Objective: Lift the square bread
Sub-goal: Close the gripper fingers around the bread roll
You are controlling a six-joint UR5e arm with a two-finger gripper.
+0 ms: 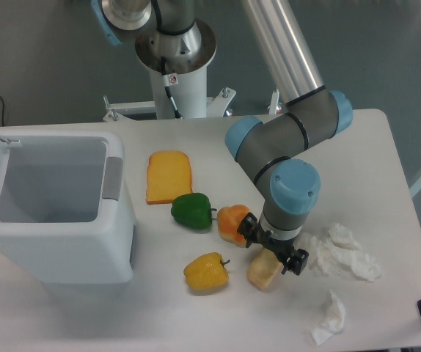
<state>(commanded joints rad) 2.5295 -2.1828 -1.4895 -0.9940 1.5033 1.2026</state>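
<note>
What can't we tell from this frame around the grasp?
- Upper end of the bread: hidden under the gripper.
- White bin: its floor is hidden by the front wall, and the left side is cut off by the image edge.

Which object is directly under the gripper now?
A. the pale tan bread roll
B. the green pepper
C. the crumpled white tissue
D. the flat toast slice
A: the gripper sits right over the square bread, while the other three lie off to the sides.
</note>
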